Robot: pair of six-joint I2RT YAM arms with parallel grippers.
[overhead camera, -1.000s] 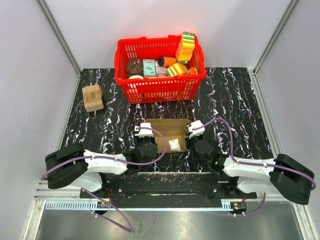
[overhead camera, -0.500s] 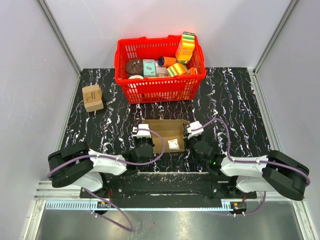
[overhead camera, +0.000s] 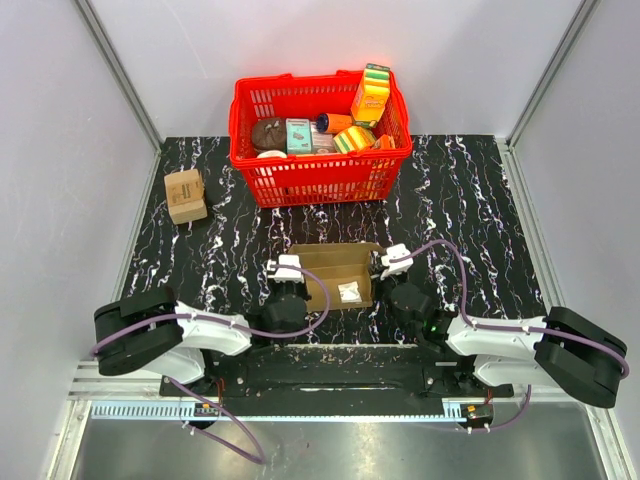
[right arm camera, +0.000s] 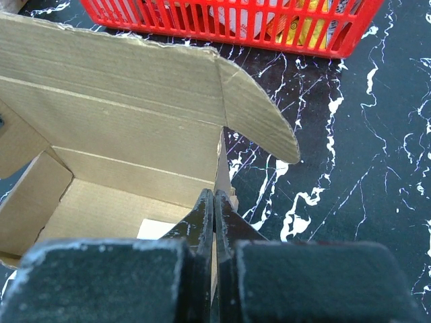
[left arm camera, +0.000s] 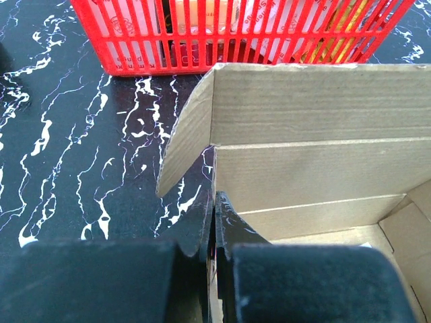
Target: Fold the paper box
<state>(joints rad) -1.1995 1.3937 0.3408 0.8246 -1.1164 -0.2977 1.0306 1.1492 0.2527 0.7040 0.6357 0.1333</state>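
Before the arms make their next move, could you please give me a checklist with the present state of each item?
1. Left tool shut on the left wall of the paper box: ok.
2. Right tool shut on the box's right wall: ok.
3. Box upright with its top open: ok.
4. Box apart from the red basket: ok.
5. White slip lies inside the box; whether it belongs there: cannot tell.

Top looks down; wrists closely share paper box (left arm camera: pixel 303 155).
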